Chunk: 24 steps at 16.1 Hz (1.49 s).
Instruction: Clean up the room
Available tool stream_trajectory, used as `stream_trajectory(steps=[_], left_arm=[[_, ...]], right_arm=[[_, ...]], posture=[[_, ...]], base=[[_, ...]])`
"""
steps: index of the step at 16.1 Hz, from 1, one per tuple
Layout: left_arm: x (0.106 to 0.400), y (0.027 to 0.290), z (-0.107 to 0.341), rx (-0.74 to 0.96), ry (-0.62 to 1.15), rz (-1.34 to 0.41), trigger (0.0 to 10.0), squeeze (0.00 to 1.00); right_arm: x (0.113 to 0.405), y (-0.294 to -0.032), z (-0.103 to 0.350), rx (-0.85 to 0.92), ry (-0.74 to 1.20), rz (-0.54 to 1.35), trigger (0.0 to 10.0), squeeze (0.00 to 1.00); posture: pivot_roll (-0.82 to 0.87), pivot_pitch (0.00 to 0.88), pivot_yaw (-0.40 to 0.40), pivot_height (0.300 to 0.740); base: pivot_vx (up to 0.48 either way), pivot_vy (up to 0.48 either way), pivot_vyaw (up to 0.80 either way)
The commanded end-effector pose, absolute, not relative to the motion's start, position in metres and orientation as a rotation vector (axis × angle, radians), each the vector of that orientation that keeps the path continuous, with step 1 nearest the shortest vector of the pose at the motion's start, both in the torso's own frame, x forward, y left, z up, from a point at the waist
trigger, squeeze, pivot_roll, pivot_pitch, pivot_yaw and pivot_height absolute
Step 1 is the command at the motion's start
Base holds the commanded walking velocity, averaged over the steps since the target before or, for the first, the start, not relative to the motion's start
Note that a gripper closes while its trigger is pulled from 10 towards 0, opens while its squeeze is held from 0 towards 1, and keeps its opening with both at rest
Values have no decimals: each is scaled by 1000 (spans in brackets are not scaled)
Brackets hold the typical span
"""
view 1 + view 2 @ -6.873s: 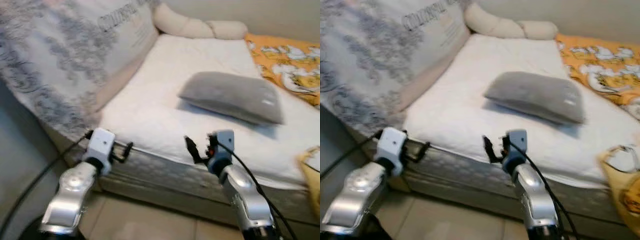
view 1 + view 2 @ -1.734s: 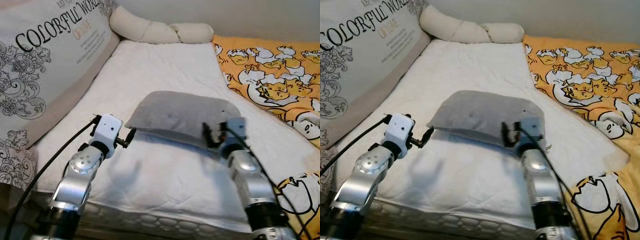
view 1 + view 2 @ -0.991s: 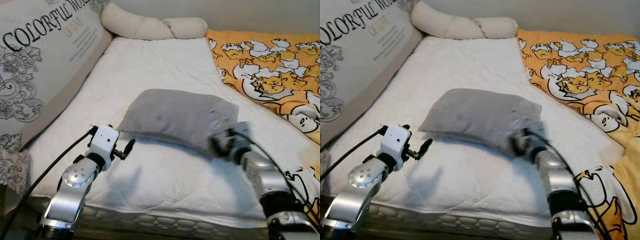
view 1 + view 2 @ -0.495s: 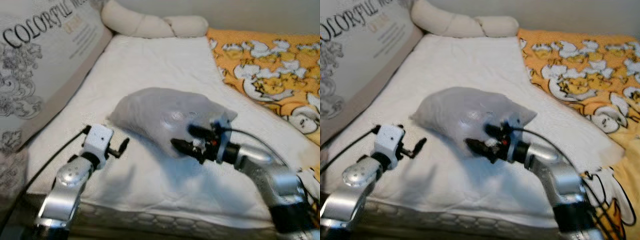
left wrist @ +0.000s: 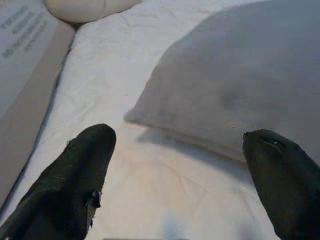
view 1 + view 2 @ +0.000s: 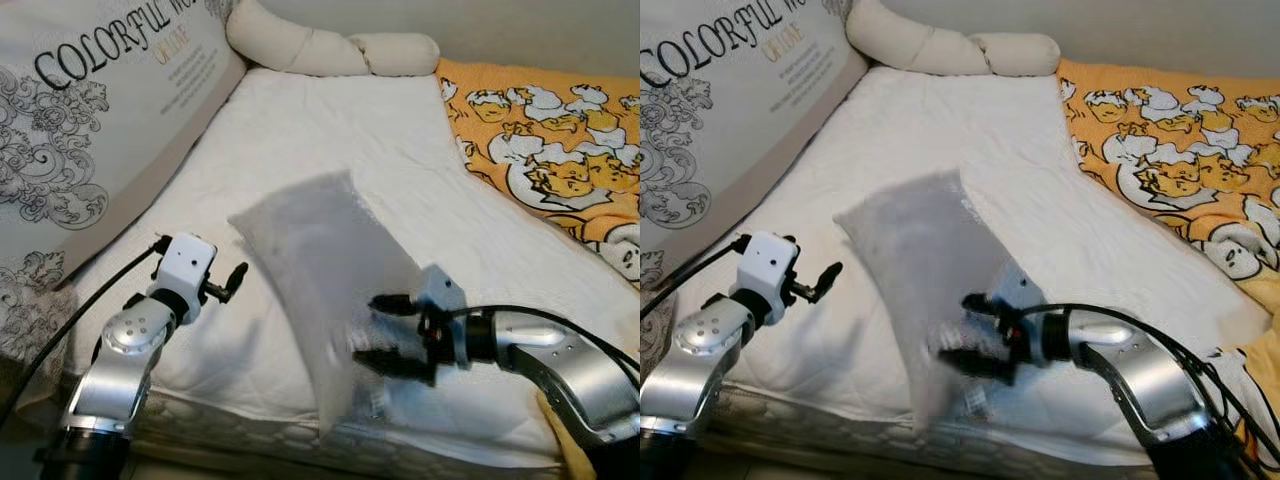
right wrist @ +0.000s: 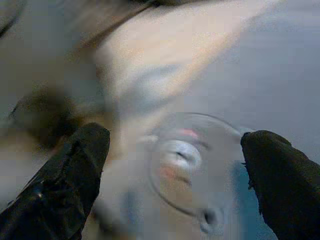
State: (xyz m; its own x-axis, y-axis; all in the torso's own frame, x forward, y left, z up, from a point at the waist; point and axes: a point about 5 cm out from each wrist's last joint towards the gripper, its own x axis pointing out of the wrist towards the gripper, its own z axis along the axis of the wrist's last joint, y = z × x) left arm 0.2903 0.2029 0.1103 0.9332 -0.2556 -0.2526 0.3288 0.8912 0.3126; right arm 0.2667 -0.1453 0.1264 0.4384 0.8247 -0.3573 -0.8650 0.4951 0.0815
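– What lies around the bed?

– A big printed cushion leans along the robot's left, a cream bolster sits at the far end, and an orange duck-print blanket covers the right side. The grey pillow is in the middle of the white mattress, motion-blurred, tilted with one corner toward the near edge.

– And the arms?

– The right arm bends across the front, its right hand at the pillow's near part, fingers spread apart; whether they touch the fabric is lost in blur. The left arm reaches forward, left hand hovering just beside the pillow's left edge, fingers wide apart and holding nothing
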Motion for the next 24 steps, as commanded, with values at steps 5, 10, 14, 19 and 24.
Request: stream_trajectory(steps=[5,10,14,19,24], left_arm=[[302,198,76,476,427,-288,10000,0],[306,178,45,551,581,-408,10000,0],[317,147,42,512,559,-483,10000,0],[337,136,62,475,476,-486,10000,0],[332,154,59,451,476,-490,10000,0]], right_arm=[[347,-201,124,-177,330,349,10000,0],[335,-203,70,-501,454,338,10000,0],[302,-159,53,-328,481,776,10000,0],[281,-170,76,-149,474,907,10000,0],[279,-209,60,-190,563,676,10000,361]], posture=[[96,0,31,740],[113,0,5,740],[95,0,-6,740],[68,0,21,740],[75,0,17,740]], base=[[0,0,0],[0,0,0],[0,0,0],[0,0,0],[0,0,0]])
